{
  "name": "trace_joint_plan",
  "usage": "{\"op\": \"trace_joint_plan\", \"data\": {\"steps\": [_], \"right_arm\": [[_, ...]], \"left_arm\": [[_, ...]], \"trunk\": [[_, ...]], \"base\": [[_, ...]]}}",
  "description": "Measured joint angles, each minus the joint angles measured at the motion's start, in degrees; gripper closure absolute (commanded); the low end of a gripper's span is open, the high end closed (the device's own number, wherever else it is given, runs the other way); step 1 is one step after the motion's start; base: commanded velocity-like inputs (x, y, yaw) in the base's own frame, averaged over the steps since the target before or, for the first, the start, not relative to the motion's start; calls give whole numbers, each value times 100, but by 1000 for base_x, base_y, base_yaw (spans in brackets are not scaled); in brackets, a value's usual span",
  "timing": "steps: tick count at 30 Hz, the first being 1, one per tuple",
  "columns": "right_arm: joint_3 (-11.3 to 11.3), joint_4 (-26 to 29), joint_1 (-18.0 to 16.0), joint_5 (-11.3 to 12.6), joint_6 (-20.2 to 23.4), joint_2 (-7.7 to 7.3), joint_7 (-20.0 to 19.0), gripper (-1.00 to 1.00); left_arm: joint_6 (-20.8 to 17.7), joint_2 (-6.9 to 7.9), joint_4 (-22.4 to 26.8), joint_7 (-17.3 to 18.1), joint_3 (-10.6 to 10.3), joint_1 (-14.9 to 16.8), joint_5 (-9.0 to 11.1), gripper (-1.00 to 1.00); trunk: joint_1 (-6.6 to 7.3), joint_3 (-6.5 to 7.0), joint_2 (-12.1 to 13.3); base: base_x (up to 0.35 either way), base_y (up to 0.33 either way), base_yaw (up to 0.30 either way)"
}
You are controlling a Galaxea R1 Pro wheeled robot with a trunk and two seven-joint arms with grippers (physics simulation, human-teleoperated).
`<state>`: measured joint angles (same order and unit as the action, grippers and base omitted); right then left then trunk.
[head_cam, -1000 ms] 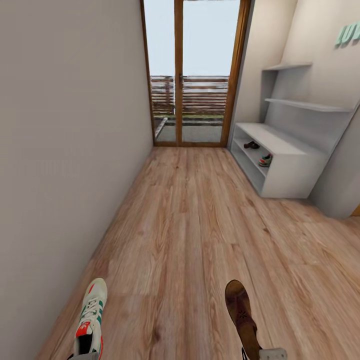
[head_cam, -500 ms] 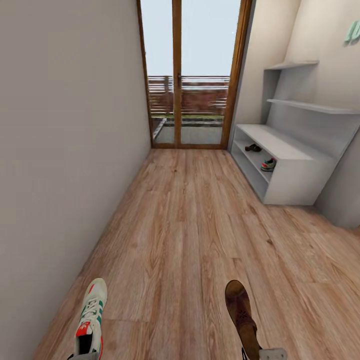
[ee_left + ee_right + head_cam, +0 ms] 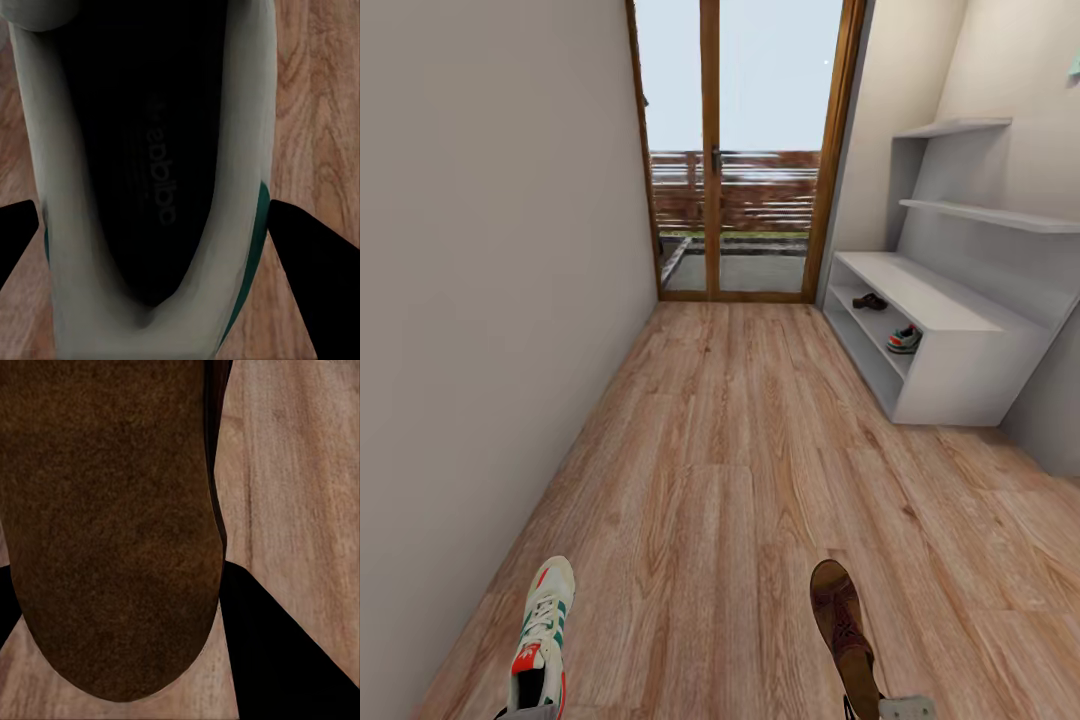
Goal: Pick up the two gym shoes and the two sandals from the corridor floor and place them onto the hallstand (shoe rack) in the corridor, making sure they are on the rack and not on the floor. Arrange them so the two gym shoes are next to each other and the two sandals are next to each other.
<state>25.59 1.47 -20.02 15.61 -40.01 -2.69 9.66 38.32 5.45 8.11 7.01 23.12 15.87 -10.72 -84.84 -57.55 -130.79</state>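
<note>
A white gym shoe [image 3: 543, 630] with green stripes and a red-orange tongue hangs low at my left, my left gripper [image 3: 525, 712] shut on its heel end. In the left wrist view the dark fingers [image 3: 309, 251] flank the gym shoe [image 3: 150, 150]. My right gripper [image 3: 905, 708] is shut on a dark brown sandal [image 3: 843, 625], whose footbed [image 3: 112, 525] sits between the black fingers [image 3: 277, 645] in the right wrist view. The white hallstand [image 3: 950, 320] stands ahead on the right. Its lower shelf holds the other sandal [image 3: 869, 301] and the other gym shoe [image 3: 905, 340], set apart.
The wood-plank corridor floor [image 3: 730, 480] runs ahead to a wood-framed glass door [image 3: 745, 150]. A plain wall [image 3: 480, 300] lines the left side. Two floating shelves [image 3: 980, 213] sit above the hallstand's bench.
The whole view has shifted: the camera moved forward along the corridor, so the hallstand looks nearer and further right. The held gym shoe and sandal keep their places in the grippers.
</note>
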Motion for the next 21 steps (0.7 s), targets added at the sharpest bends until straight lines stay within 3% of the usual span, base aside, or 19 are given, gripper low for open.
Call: {"op": "trace_joint_plan", "data": {"steps": [21], "right_arm": [[3,0,0,-1,0,3,0,100]], "left_arm": [[-8,0,0,0,0,0,0,100]], "trunk": [[0,0,0]], "base": [[337,-74,0]]}}
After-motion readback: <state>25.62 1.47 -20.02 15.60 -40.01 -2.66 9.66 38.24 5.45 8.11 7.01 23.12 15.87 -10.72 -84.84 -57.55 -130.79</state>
